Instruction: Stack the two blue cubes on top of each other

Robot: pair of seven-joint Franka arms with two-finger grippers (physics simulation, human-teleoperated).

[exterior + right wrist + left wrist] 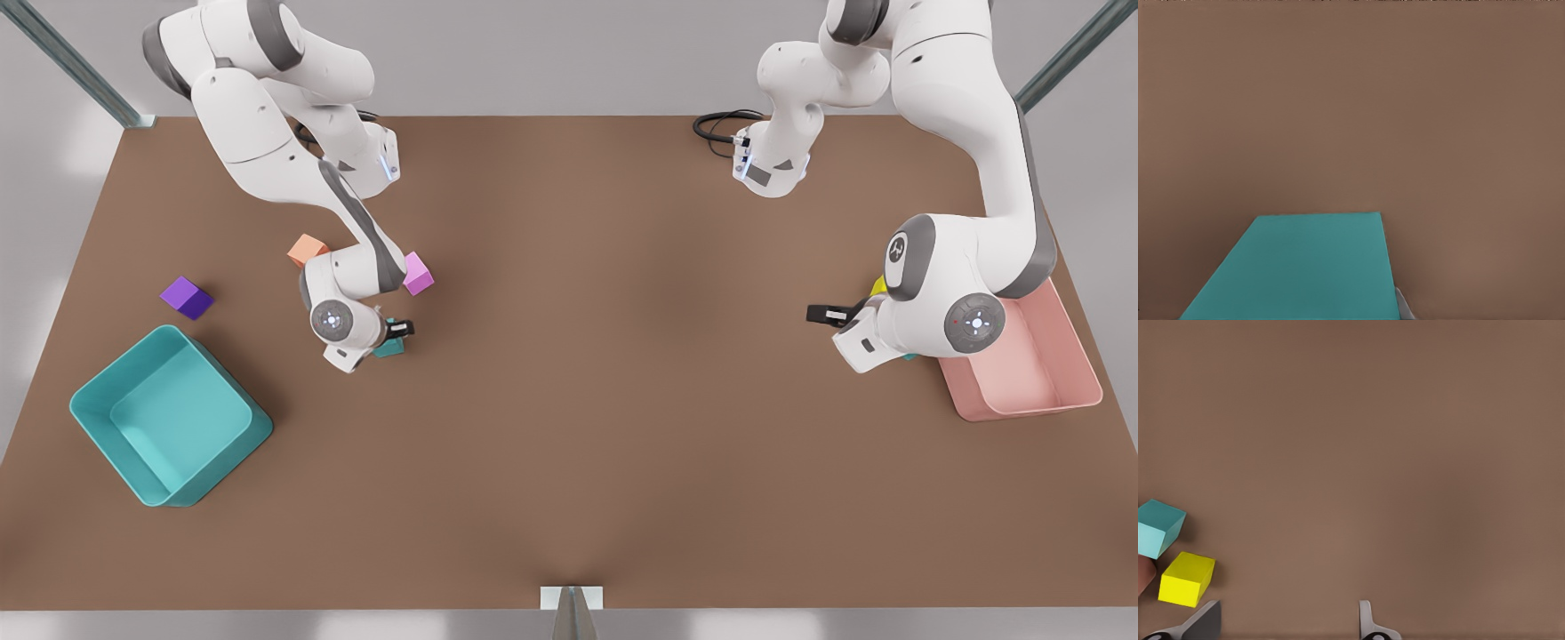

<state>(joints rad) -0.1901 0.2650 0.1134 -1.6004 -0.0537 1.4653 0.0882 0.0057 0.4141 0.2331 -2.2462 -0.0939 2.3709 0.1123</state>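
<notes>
One blue cube (389, 348) lies on the brown table at the front view's left, under my right gripper (399, 331). In the right wrist view this cube (1298, 267) looms close, and one finger (1403, 305) rests against its side, so the gripper looks shut on it. The second blue cube (1158, 527) sits beside a yellow cube (1186, 579) near the pink bin; from the front it shows as a teal sliver (909, 357) under the arm. My left gripper (1286, 623) stands open next to the yellow cube with nothing between its fingers, at the front view's right (827, 314).
A large teal bin (222, 462) stands at the front view's lower left and a pink bin (1022, 409) at the right. A purple cube (187, 297), an orange cube (307, 250) and a pink cube (418, 274) lie around the right arm.
</notes>
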